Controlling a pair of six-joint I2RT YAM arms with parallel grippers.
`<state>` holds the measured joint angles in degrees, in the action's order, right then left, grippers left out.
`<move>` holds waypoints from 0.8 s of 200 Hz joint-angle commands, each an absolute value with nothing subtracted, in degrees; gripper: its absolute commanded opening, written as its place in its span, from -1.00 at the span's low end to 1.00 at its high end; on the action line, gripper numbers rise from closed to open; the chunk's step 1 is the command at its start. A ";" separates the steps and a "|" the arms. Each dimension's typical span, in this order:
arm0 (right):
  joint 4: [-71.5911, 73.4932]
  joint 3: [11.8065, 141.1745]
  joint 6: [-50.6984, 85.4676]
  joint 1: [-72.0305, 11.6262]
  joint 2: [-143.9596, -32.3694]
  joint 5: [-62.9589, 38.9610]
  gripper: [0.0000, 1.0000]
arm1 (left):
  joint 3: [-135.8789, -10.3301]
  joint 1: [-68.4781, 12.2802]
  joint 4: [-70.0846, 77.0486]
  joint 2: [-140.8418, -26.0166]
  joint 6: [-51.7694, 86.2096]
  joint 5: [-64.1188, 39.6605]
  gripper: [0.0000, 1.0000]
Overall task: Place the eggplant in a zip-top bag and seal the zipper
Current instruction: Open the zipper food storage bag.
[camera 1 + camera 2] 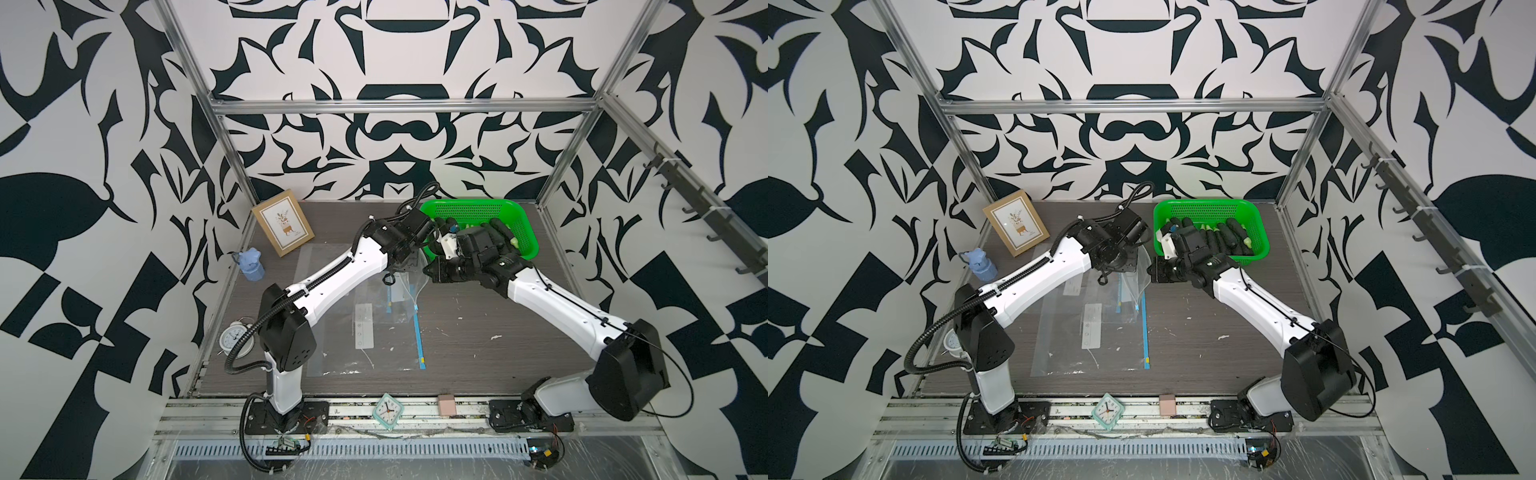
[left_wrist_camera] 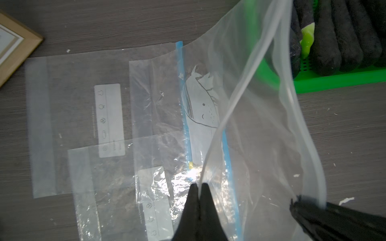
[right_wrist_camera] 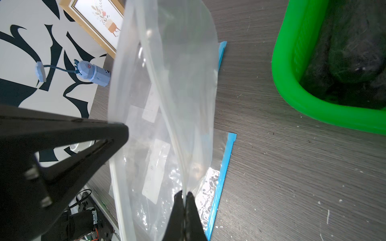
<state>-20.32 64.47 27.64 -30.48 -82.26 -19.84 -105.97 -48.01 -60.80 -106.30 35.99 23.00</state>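
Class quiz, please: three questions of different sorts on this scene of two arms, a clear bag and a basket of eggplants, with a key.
1. True or false: the eggplants lie in the green basket.
2. Multiple choice: the left gripper is A) open and empty, B) shut on the lifted zip-top bag, C) shut on an eggplant.
3. Fill in: the right gripper pinches the same ____.

Key: 1 true; 2 B; 3 bag.
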 commanded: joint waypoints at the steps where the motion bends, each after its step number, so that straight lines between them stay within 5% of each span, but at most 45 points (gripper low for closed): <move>1: -20.10 67.55 26.33 -30.72 -83.38 -20.13 -1.00 | -108.07 -47.89 -68.56 -103.48 36.30 27.93 -1.00; 45: -17.48 68.80 26.31 -30.76 -84.52 -24.22 -0.94 | -108.08 -47.75 -70.08 -101.92 35.96 29.35 -1.00; 107: -26.78 74.08 20.83 -29.60 -82.30 -21.14 0.37 | -106.92 -47.42 -66.79 -101.00 35.05 26.58 -1.00; 131: -26.64 74.35 19.15 -26.66 -82.88 -21.42 0.40 | -106.70 -47.18 -65.95 -101.30 34.73 25.39 -1.00; 160: -24.42 76.02 18.19 -19.55 -87.92 -25.80 0.17 | -105.21 -47.05 -63.31 -100.96 34.18 22.71 -1.00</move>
